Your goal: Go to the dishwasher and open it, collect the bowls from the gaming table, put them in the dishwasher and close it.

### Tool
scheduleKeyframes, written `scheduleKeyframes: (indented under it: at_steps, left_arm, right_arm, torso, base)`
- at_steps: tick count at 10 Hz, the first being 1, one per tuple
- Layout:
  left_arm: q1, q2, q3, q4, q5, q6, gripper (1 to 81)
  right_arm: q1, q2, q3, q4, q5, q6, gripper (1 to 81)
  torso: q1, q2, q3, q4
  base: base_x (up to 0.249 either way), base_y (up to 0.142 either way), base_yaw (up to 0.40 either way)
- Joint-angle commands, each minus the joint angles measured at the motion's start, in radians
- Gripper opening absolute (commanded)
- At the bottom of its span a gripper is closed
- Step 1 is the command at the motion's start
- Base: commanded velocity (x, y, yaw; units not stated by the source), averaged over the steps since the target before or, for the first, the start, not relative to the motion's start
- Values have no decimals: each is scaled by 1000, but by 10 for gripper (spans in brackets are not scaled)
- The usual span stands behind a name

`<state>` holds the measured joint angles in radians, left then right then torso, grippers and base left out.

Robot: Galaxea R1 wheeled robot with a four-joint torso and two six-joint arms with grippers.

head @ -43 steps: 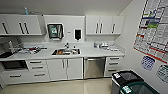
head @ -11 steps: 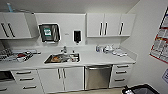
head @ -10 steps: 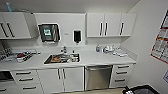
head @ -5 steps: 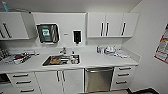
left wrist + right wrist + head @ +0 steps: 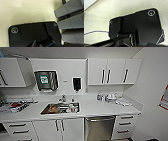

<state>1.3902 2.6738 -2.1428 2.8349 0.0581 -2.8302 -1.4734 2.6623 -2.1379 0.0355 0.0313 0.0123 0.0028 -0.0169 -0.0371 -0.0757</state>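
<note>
Head view faces a white kitchenette: nearest, the dishwasher (image 5: 99, 127) sits closed under the tabletop (image 5: 105, 110), its lower part cut off, right of the sink (image 5: 60, 108). Beyond hang a towel dispenser (image 5: 46, 80) and white wall cabinets (image 5: 113, 71). Neither pincer's opening can be told; wrist views give dark plate and pale floor (image 5: 30, 11).

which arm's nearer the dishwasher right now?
Right, probably: the dishwasher stands ahead, right of the head view's centre, on the right arm's side and farther from the left. Exact arm positions cannot be told.
</note>
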Motion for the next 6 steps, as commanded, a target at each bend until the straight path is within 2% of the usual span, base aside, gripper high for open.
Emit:
scheduleKeyframes:
  at_steps: [1,6]
  left_arm:
    - [-47,-20,21,45,63,-50,811]
    - [-49,-21,21,45,63,-50,811]
  right_arm:
    - [40,-25,23,4,-57,1,811]
    - [38,-25,24,4,-57,1,811]
  torso:
    - [0,0,0,0]
    - [-3,-1,0,0]
  base:
    - [119,0,0]
    - [118,0,0]
